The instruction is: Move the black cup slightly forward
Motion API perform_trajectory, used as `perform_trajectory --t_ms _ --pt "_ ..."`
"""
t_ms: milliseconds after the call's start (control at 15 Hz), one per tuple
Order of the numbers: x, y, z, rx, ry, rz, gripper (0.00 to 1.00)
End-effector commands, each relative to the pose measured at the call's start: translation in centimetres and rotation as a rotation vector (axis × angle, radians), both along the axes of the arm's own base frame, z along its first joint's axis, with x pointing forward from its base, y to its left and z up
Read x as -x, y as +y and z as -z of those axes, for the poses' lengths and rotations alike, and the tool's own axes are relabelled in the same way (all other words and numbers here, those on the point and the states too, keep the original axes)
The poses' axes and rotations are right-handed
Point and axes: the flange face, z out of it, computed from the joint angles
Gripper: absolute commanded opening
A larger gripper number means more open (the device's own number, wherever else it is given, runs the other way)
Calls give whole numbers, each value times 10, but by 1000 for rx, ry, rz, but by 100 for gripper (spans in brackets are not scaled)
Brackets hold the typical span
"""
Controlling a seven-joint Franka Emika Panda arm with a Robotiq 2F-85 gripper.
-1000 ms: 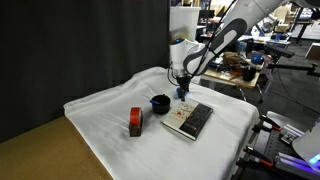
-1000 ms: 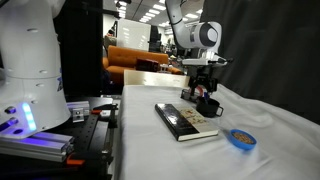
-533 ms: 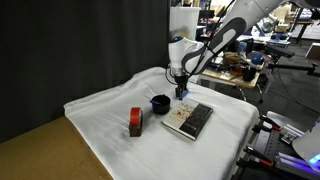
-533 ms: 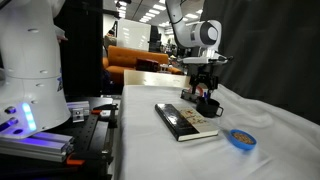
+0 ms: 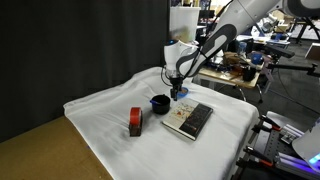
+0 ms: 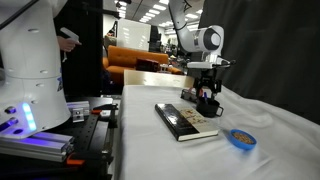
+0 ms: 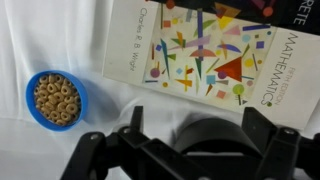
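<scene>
Jaws spread wide on the gripper (image 5: 178, 92), low over the black cup (image 5: 159, 102), pinching nothing. Cup upright near the middle of the white tablecloth (image 5: 100, 110), just left of the mathematics book (image 5: 188, 120), red-and-black block (image 5: 135, 122) nearer and further left. Blue bowl of cereal rings (image 7: 56, 98) near the book's corner in the wrist view.

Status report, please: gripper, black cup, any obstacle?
Gripper open, over black cup. Cup upright on cloth, not held. Book close beside; blue bowl apart.
</scene>
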Motion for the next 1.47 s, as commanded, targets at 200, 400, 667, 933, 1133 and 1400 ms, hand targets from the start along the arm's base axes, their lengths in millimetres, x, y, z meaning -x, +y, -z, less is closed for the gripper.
perform_trajectory --t_ms 200,400,667,933,1133,1400 --pt "-19 -4 29 10 3 10 100" --pt "-28 -6 33 11 -7 15 100" --pt "-29 -5 32 11 -9 13 100" --pt "-36 -10 28 23 -23 27 100" --pt "-44 -15 23 29 -41 30 100" --pt "-50 -19 20 28 -53 36 100"
